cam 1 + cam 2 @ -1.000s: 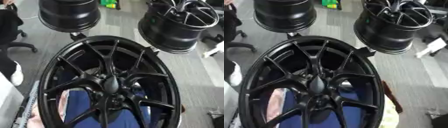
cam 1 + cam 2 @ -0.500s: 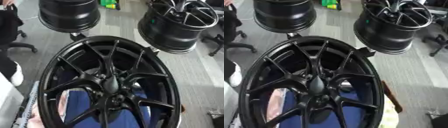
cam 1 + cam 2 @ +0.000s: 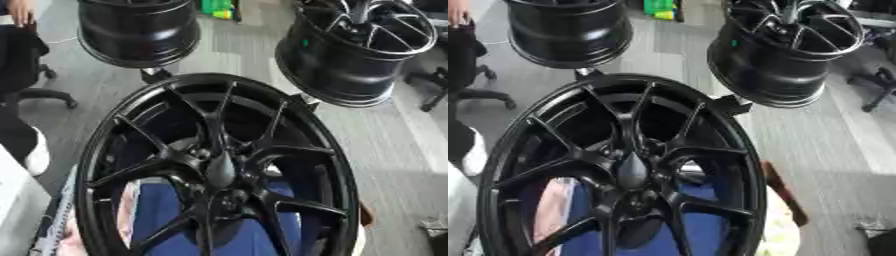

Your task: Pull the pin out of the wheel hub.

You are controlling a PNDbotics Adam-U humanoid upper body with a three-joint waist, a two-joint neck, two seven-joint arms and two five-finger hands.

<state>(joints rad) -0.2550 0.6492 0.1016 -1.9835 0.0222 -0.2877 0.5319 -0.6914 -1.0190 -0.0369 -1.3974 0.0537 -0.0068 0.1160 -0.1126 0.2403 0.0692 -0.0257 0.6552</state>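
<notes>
Wheels fill my feed. At far left a person's hand (image 3: 19, 10) hangs at the top edge, clear of the work, beside an office chair (image 3: 39, 92). Next comes a black wheel (image 3: 138, 31) on a stand at the back. Centre frame, the big black wheel hub (image 3: 219, 167) stands tilted in front of me, its spokes meeting at the centre boss (image 3: 220, 170). Blue fabric (image 3: 166, 220) shows through the lower spokes. At far right a second black wheel (image 3: 785, 52) sits on its stand, with grey floor (image 3: 394, 145) around it.

Change over the last second: almost none. The hub keeps its place, only the view drifts slightly, so I read that as my head camera and not the parts.

Pin: I cannot make it out. The boss is dark and blurred, so I can't say whether a pin sits in it or is already out.

Hands: neither my left nor my right shows in either eye view, so I can't give their state. No progress is readable from this.
</notes>
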